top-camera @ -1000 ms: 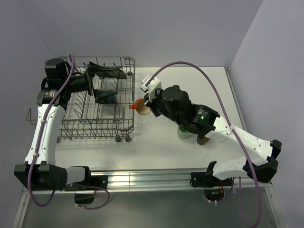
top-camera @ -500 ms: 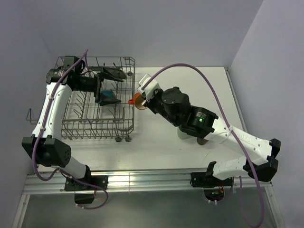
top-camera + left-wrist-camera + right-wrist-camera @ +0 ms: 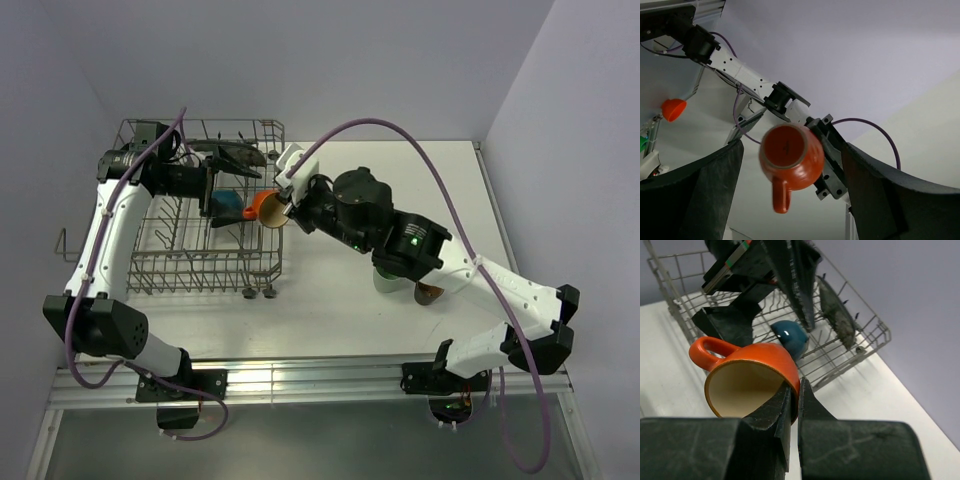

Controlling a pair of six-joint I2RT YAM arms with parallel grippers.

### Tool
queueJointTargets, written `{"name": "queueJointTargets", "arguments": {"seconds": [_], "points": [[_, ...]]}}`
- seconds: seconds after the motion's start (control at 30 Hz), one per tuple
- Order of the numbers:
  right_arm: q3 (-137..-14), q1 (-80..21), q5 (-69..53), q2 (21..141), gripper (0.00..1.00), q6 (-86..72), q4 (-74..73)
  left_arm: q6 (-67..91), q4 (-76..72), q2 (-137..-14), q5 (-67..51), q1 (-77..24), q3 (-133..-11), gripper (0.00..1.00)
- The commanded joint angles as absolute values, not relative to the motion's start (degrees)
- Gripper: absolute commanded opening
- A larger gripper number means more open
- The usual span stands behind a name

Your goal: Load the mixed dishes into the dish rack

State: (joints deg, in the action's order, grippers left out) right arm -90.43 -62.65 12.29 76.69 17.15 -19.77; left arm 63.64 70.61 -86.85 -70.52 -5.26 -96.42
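My right gripper (image 3: 285,210) is shut on the rim of the small orange-red handled cup (image 3: 267,207), one finger inside its tan mouth and one outside (image 3: 794,390). It holds the cup (image 3: 752,371) on its side at the right wall of the dish rack (image 3: 170,268). My left gripper (image 3: 212,190) hangs open over the rack and faces the cup (image 3: 791,157), which floats between its fingers (image 3: 710,195) without touching them. The blue bowl (image 3: 229,203) and the dark square plate (image 3: 236,155) sit in the rack. The pale green mug (image 3: 387,283) and the brown cup (image 3: 431,293) stand on the table, partly hidden under my right arm.
The white table (image 3: 340,320) ends at walls behind and to the right. The rack's wheels (image 3: 258,292) rest near the table's front. In the right wrist view the rack's wire rim (image 3: 875,342) runs behind the cup, with the bowl (image 3: 791,336) and the plate (image 3: 837,315) inside it.
My right arm has carried the orange-red cup leftward to the rack's right wall and tipped it. My left arm has moved down a little over the rack, its gripper now facing the cup.
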Motion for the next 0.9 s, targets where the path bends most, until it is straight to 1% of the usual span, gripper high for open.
{"name": "queueJointTargets", "arguments": {"seconds": [0.0,0.33,0.4,0.63,0.8,0.87], "points": [[-92.81,-63.02,8.62,77.6,0.0,15.03,-15.74,69.6,62.94,-83.23,-70.31,-6.06,-95.71,0.85],[-93.78,-62.93,7.56,80.07,0.0,15.03,-14.06,72.59,60.38,-80.51,-69.96,-6.42,-93.17,0.83],[-94.39,-63.02,7.12,80.85,0.0,15.12,-14.33,74.95,57.59,-79.72,-69.96,-6.42,-91.85,0.82],[-95.09,-63.02,7.29,82.88,0.0,16.43,-13.71,81.2,49.06,-76.21,-70.22,-6.42,-88.42,0.73],[-95.63,-62.93,6.6,83.23,0.0,15.91,-13.98,82.96,46.77,-74.45,-70.84,-6.42,-85.61,0.69],[-95.45,-62.93,6.33,83.14,0.0,15.56,-14.24,85.42,43.35,-73.57,-70.84,-6.42,-84.82,0.67]]}}
